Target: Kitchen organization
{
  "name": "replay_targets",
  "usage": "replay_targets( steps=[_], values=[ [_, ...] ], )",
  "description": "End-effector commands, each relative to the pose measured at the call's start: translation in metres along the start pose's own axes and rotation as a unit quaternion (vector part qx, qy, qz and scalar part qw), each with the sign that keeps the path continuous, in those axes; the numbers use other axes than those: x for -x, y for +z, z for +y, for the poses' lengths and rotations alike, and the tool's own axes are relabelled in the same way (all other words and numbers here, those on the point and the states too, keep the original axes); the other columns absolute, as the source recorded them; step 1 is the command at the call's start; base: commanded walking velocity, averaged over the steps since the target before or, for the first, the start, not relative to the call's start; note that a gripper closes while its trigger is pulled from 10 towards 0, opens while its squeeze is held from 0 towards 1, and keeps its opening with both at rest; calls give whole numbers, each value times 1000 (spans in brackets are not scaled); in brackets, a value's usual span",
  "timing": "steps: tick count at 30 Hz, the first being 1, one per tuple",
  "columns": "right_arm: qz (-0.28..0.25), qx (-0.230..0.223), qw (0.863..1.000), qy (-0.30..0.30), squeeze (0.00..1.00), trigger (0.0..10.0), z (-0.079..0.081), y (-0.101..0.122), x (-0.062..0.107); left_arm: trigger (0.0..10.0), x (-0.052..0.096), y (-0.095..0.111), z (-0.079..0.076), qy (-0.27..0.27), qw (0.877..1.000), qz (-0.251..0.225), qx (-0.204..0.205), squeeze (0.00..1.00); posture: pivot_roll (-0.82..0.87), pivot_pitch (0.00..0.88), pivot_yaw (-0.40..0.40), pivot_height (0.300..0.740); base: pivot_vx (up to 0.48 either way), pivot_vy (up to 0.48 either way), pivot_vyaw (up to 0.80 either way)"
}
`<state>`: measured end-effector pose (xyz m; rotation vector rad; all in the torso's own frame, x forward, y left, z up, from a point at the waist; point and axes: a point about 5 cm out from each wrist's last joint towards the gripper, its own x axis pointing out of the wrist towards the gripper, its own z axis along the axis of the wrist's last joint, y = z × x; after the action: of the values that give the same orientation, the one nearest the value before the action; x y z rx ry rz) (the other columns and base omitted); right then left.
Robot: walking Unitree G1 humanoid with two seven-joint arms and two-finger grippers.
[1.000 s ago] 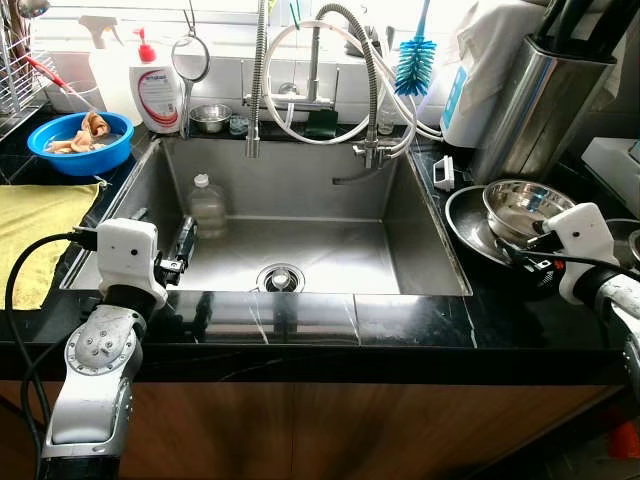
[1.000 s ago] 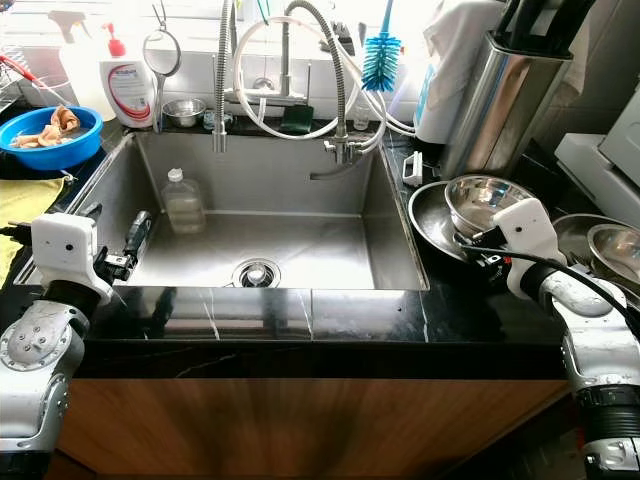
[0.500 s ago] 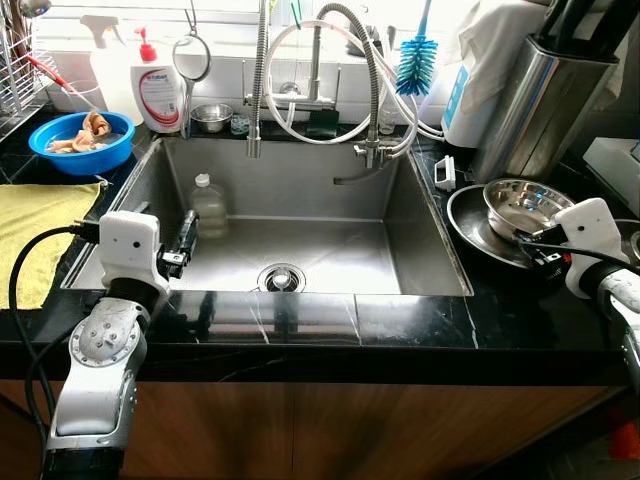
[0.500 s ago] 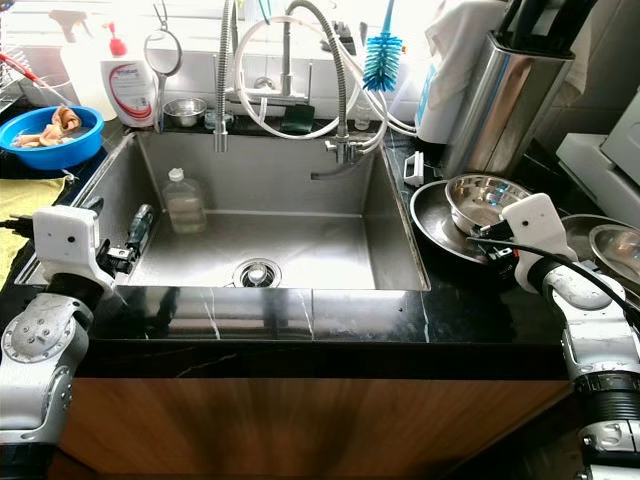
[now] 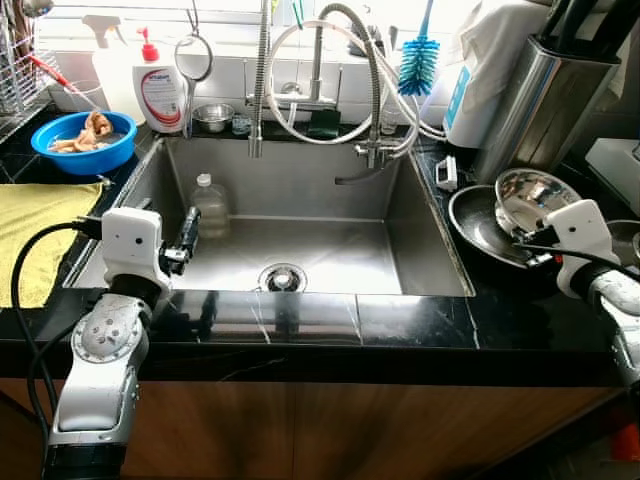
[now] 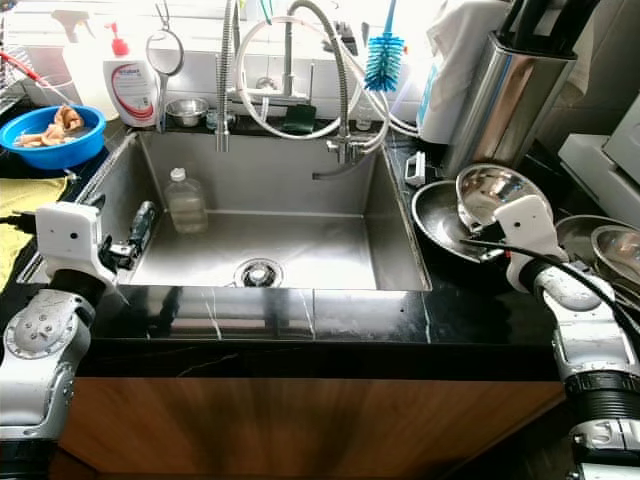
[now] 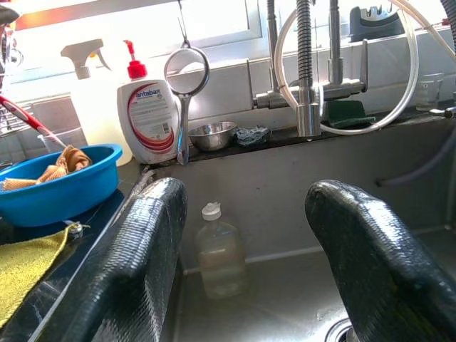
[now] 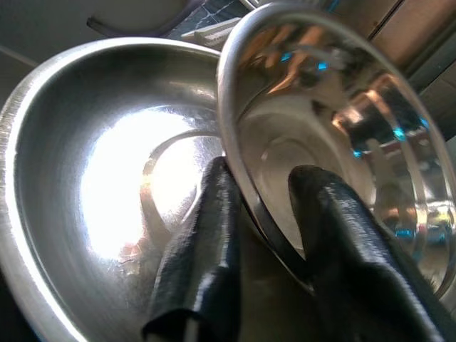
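Black stone countertop around a stainless sink, wood cabinet fronts below, bright window behind. Right gripper is at the counter on the sink's right, fingers pinched on the rim of a small steel bowl: one finger outside, one inside the rim. Bowl is tilted up, its opening facing the robot, resting in or just over a wider shallow steel pan. More steel dishes sit further right, partly behind the right arm. Tall steel knife block stands behind the pan, a white cloth-covered item beside it.

Left gripper hangs over the sink's left edge, fingers spread apart, holding nothing. A clear plastic bottle with a white cap stands upright in the sink's far left corner, ahead of the left gripper and apart from it. Drain sits at the middle of the sink floor.

Back ledge: spring-coil pull-down faucet with looped hoses, blue bottle brush, green sponge, small steel cup, round mesh strainer hanging, white soap pump bottle with red top, spray bottle. Blue basin with scraps sits on the left counter, yellow cloth just in front of it, dish rack at the far left edge.
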<state>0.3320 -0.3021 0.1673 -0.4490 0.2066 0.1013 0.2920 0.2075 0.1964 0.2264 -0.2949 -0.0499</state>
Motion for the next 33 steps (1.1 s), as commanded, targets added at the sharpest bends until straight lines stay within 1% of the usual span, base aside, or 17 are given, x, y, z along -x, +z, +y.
replay_targets(
  steps=[1,9,15,17,20,21,23,24,25,27,29,30,31,32,33],
  values=[
    [-5,-5,1000,-7,0,0,-2,3,-1,10000,-4,1,-2,1,1000,0,-1,0,103,0,-53,740,0,0,0],
    [-15,-8,1000,-5,0,0,3,6,-3,10000,-5,1,-4,5,1000,2,0,0,105,0,-52,740,0,0,0],
    [-36,-3,999,-11,0,0,2,16,-2,10000,-7,1,-2,16,1000,2,13,0,104,0,-53,740,0,0,0],
    [-52,2,999,-12,0,0,1,26,-1,10000,-7,2,-3,17,1000,1,18,0,102,0,-54,740,0,0,0],
    [-65,8,998,-13,0,0,0,35,-2,10000,-8,2,-3,22,999,2,25,0,102,0,-55,740,0,0,0],
    [-80,11,997,-14,0,0,1,43,-2,10000,-8,2,-3,26,999,2,31,0,104,0,-56,740,0,0,0],
    [-86,13,996,-14,0,0,1,47,-2,10000,-8,2,-2,27,999,2,32,0,104,0,-56,740,0,0,0],
    [-108,13,994,-11,0,0,3,58,-2,10000,-8,2,-2,31,999,2,34,0,105,0,-57,740,0,0,0],
    [-119,9,993,-9,0,0,4,63,-2,10000,-8,2,-1,33,999,2,36,0,105,0,-57,740,0,0,0],
    [-149,-11,989,5,0,0,9,78,-4,10000,-9,2,0,37,999,1,38,0,104,0,-57,740,0,0,0],
    [-162,-24,986,18,0,0,13,84,-5,10000,-9,2,0,37,999,0,39,0,102,0,-57,740,0,0,0],
    [-180,-44,981,52,0,0,23,93,-7,10000,-10,2,0,38,998,0,40,0,101,0,-56,740,0,0,0],
    [-180,-44,981,52,0,0,23,93,-7,10000,-10,2,0,38,998,0,40,0,101,0,-56,740,0,0,0],
    [-195,-51,976,82,0,0,33,100,-8,10000,-10,2,-1,39,998,0,41,0,99,0,-57,740,0,0,0],
    [-197,-54,973,104,0,0,41,102,-9,10000,-10,2,-1,40,998,-1,42,0,100,0,-58,740,0,0,0]
  ],
)
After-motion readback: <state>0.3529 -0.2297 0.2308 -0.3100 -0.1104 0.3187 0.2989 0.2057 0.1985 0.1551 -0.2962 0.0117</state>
